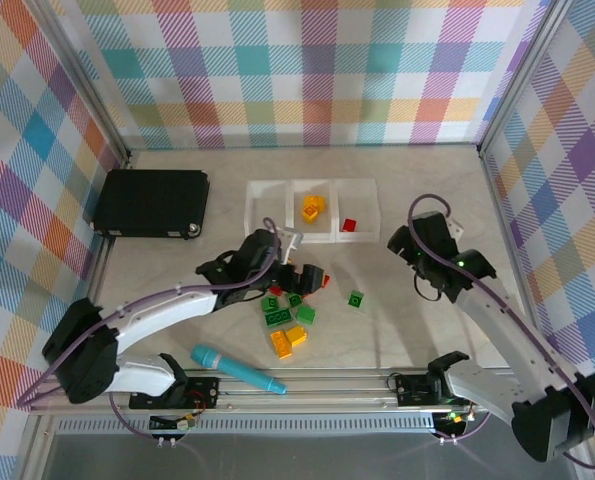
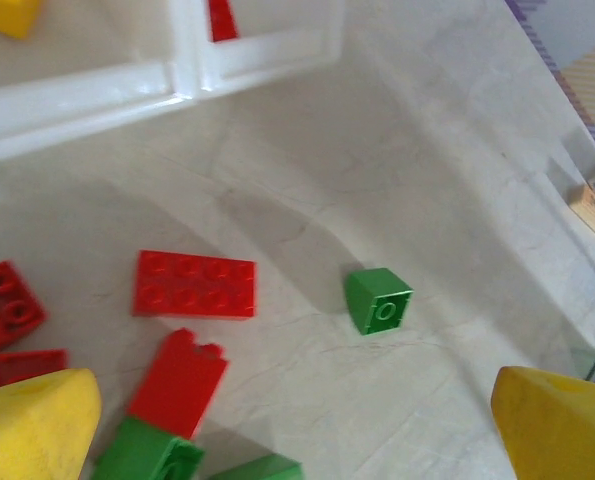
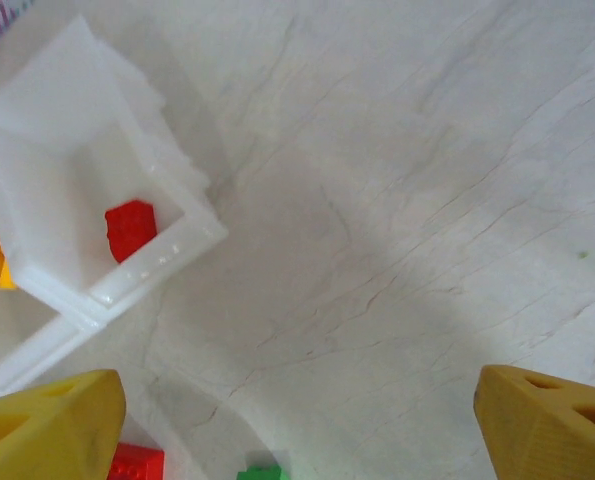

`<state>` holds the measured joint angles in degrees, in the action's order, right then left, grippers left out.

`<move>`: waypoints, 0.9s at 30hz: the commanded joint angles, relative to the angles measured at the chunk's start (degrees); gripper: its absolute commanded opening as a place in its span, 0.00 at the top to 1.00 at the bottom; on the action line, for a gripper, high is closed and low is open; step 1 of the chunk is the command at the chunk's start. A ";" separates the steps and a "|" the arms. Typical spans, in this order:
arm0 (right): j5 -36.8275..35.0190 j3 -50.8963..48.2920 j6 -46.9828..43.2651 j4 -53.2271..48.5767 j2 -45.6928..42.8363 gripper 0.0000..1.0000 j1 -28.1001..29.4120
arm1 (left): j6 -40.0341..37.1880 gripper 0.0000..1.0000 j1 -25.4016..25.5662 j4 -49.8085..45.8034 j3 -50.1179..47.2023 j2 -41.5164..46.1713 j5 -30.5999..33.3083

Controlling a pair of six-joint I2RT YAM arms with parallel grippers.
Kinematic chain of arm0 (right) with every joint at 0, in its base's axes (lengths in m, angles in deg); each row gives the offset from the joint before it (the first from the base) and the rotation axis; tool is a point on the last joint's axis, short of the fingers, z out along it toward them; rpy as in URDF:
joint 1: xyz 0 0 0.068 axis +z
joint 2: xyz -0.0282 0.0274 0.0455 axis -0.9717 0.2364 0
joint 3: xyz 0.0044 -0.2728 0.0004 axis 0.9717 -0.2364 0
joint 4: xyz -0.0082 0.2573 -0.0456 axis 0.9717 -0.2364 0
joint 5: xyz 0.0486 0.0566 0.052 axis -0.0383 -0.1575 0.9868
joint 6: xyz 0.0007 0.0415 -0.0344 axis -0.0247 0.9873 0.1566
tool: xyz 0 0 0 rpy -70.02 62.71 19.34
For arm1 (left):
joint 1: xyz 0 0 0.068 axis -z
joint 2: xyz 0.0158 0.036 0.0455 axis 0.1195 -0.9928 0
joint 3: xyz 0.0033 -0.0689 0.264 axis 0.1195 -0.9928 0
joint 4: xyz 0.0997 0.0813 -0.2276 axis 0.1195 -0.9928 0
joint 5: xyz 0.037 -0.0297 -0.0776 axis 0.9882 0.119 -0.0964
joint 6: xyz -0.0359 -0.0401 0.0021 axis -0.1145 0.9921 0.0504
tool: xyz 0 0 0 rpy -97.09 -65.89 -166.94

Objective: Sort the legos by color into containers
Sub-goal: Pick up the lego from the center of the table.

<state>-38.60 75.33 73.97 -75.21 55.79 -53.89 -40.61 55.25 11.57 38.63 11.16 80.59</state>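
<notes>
We count three trays (image 1: 270, 208), one red brick (image 1: 349, 225) inside; overhead adds a pen (image 1: 239, 371); left claw (image 2: 297, 420), right claw (image 3: 297, 425) wide.

The legos (image 2: 194, 285) are moulded in hard, glossy plastic with smooth faces. The containers (image 2: 87, 100) are formed of smooth, milky translucent plastic. The table (image 2: 427, 180) is finished in a pale, finely veined stone-look surface of low sheen. At its far left corner a case (image 1: 152, 203) of matt black plastic is seen, and by its near edge a smooth teal plastic pen (image 1: 235, 368). The yellow fingertips (image 2: 32, 425) are matt and faintly grainy.
</notes>
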 commanded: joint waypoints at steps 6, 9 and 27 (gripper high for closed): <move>-2.94 -3.84 -4.30 -1.03 -9.53 0.08 -1.69 | 0.74 0.00 10.59 -15.29 16.31 -13.40 6.41; -3.28 -4.66 -4.61 -1.00 -11.36 0.08 -1.87 | 2.46 0.02 13.70 -19.21 21.88 -18.48 9.29; -3.43 -6.78 -6.77 -2.45 -16.04 0.08 -2.05 | 8.23 0.08 16.75 -27.50 37.91 -36.94 15.03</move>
<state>-41.07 69.19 67.96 -76.57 40.78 -55.71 -33.05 71.13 -13.21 73.97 -24.62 94.12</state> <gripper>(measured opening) 0.917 0.917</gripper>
